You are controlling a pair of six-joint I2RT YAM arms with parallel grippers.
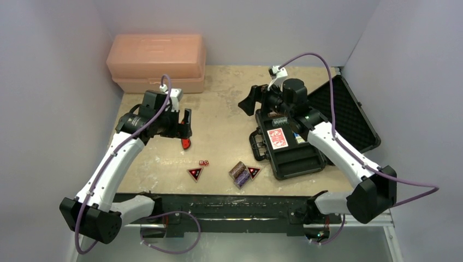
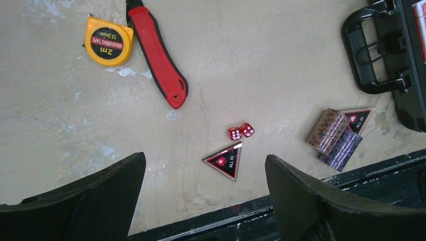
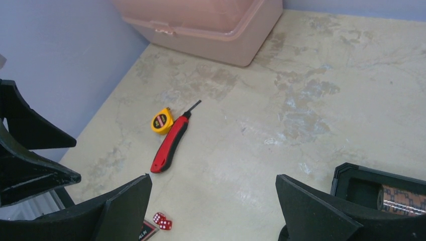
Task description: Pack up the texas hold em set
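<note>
The black case [image 1: 292, 158] lies open at the right, its lid [image 1: 349, 112] laid back. A red card deck [image 1: 277, 137] and a chip stack [image 1: 278, 118] sit in its foam. On the table in front lie two red dice [image 1: 203, 162], two black-red triangular tokens [image 1: 195, 173] [image 1: 254, 171] and two chip stacks [image 1: 238, 173]. My left gripper [image 1: 185, 123] is open and empty above the table's left middle; its wrist view shows the dice [image 2: 240, 131] and a token [image 2: 225, 160]. My right gripper [image 1: 251, 101] is open and empty by the case's far left corner.
A large peach plastic box [image 1: 156, 61] stands at the back left. A red folding knife [image 2: 158, 55] and a yellow tape measure [image 2: 107, 40] lie under the left gripper. The case handle [image 2: 371, 55] sticks out toward the table's middle. Walls close in on the left, back and right.
</note>
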